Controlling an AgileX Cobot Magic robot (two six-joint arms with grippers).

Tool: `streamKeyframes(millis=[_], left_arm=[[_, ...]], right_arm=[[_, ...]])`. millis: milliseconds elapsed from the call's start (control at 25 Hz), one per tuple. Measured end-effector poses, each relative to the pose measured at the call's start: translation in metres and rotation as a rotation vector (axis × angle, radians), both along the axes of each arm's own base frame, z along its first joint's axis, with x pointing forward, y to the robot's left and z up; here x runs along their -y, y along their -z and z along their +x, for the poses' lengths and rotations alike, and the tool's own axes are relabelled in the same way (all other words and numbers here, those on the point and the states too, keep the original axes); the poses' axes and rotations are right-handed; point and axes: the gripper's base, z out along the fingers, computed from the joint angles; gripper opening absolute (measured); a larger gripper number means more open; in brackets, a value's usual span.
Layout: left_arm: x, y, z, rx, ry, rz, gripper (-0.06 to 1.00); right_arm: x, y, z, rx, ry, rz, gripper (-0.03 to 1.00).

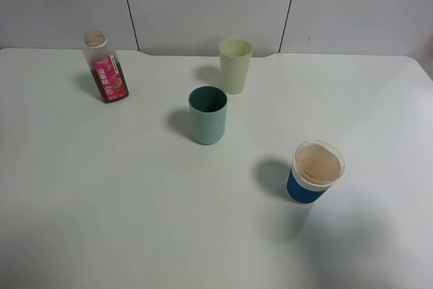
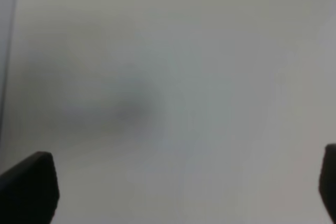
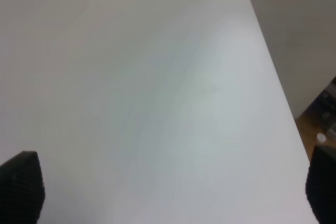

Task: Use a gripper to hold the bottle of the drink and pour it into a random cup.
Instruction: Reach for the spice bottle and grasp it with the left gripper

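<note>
The left pincer (image 2: 178, 192) is spread wide over bare worktop (image 1: 101, 201), with nothing between its tips. The bottle (image 1: 106, 67) stands near the far left corner. Squeezing its thin clear plastic and glossy pink label could make it slip or buckle (whether the wide neck is capped I cannot tell). The teal tumbler (image 1: 208, 115), matte and tapered, stands mid-worktop near the pale yellow-green tumbler (image 1: 235, 65), which is by the far edge. A swinging bottle might clip either, and their narrow bases would tip easily. The white-rimmed blue cup (image 1: 314, 171) sits toward the near right. The right pincer (image 3: 168, 192) is also wide open and empty, close to a worktop edge.
</note>
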Motion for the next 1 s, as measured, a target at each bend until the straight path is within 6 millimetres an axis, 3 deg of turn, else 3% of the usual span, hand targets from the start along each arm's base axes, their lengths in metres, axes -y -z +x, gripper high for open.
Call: streamKeyframes(millis=[320,560,800,1000], left_arm=[[0.0,0.045,0.041,-0.115,0.077,0.014,0.98],[0.004,0.069,0.064,-0.089,0.106,-0.025,0.98],[0.011,0.09,0.079,-0.074,0.136,-0.114,0.98],[0.017,0.111,0.087,-0.124,0.287,-0.092,0.98]], right_arm=[[0.0,0.0,0.0,0.0,0.0,0.0,0.99],[0.0,0.0,0.0,0.0,0.0,0.0,0.99],[0.0,0.0,0.0,0.0,0.0,0.0,0.99],[0.0,0.0,0.0,0.0,0.0,0.0,0.99]])
